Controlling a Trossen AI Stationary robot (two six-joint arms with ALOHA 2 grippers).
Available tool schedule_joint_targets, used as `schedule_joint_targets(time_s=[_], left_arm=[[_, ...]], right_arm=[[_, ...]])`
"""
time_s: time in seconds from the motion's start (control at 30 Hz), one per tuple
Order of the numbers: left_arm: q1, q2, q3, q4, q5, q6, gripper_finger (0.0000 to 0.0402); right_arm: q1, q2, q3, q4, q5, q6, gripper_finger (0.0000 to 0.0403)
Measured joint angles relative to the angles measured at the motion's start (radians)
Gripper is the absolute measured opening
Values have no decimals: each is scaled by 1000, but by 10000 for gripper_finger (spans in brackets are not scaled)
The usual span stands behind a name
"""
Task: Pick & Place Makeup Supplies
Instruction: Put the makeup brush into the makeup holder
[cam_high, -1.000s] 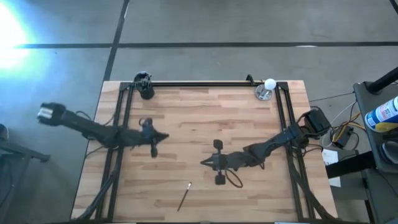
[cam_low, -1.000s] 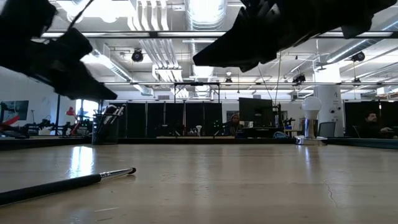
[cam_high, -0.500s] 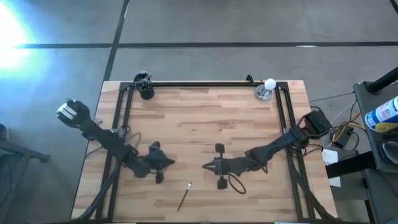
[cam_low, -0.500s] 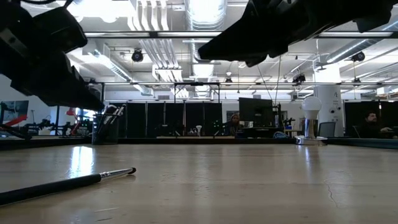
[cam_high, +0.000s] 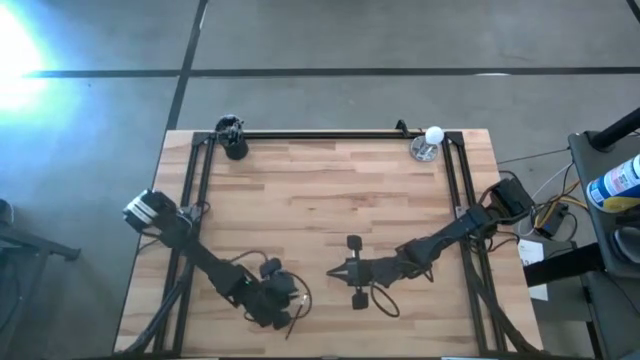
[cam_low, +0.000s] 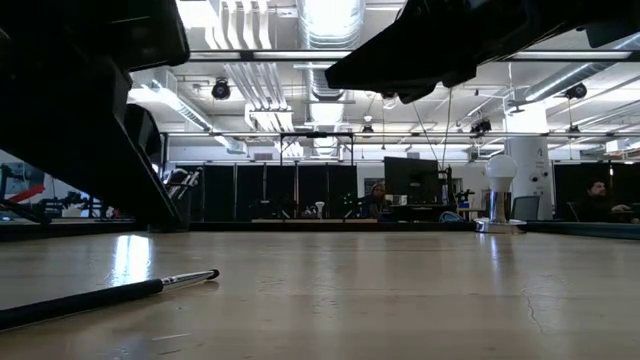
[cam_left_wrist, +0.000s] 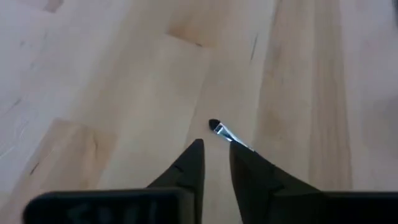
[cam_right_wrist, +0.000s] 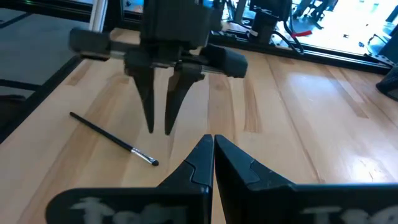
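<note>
One makeup brush with a dark handle and silvery ferrule lies flat on the wooden table near its front edge; it also shows in the low view. My left gripper hangs over the brush's tip end, fingers slanting down and slightly open, touching nothing. In its own wrist view the brush tip lies just beyond the fingertips. My right gripper is shut and holds nothing, above the table's middle front, pointing at the left gripper.
A small black cup holding several brushes stands at the far left corner. A white ball on a silver base stands at the far right. A black frame rail runs along the far edge. Bare wood lies between the arms and the far edge.
My left gripper has swung from the table's left middle toward the near edge and to the right, tipping downward, and now stands over the brush. The brush has not moved.
</note>
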Motion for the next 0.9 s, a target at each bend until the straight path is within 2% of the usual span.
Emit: schedule_joint_targets(time_s=[0.13,0.3,0.4,0.9], left_arm=[[0,71,96,-65,-1,-30,99],[11,120,159,-131,-3,-58,122],[26,126,164,-161,-7,-75,128],[44,128,143,-91,12,-99,129]], right_arm=[[0,0,0,0,0,-1,8],[1,0,0,0,0,0,8],[2,0,0,0,0,0,8],[2,0,0,1,1,0,8]])
